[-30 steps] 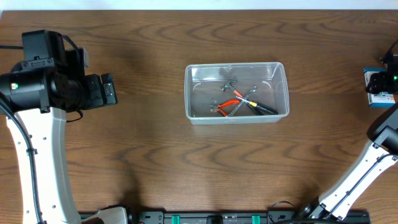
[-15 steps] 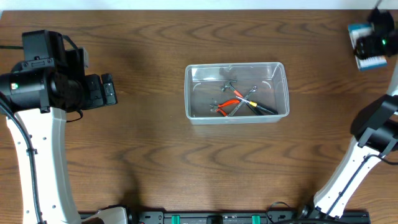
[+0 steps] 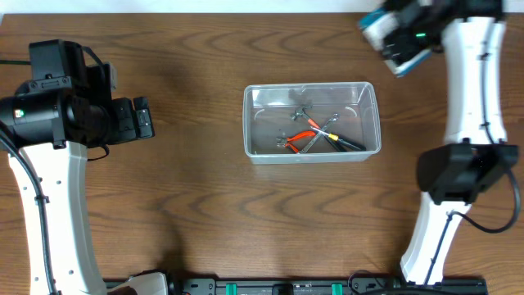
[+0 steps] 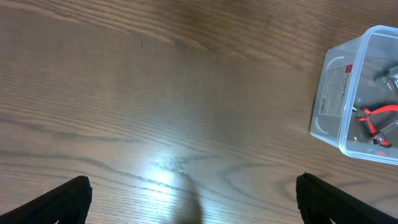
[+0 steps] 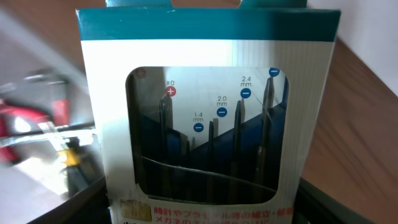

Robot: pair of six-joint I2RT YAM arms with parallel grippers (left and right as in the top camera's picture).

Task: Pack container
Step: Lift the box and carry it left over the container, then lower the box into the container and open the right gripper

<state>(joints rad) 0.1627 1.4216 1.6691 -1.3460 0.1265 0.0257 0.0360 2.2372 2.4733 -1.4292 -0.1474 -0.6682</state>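
Your right gripper (image 3: 399, 37) is clamped on the blue and white screwdriver box (image 5: 205, 43), jaws set wide around its sides. Overhead it sits near the far table edge, just past the far right corner of the container (image 3: 264, 123), not over it. On the right wrist view the box fills the frame, upright, with small drivers behind its window; blurred red handles show to its left. The container is at the middle of the table (image 3: 205, 213), long side running left to right, resting flat. Inside it are red-handled pliers (image 3: 301, 139), a yellow and black tool (image 3: 340, 139) crossing them, and a few small metal bits I can't identify. Your left gripper (image 4: 193, 186) is spread wide with nothing between the fingers, well left of the container, above bare wood.
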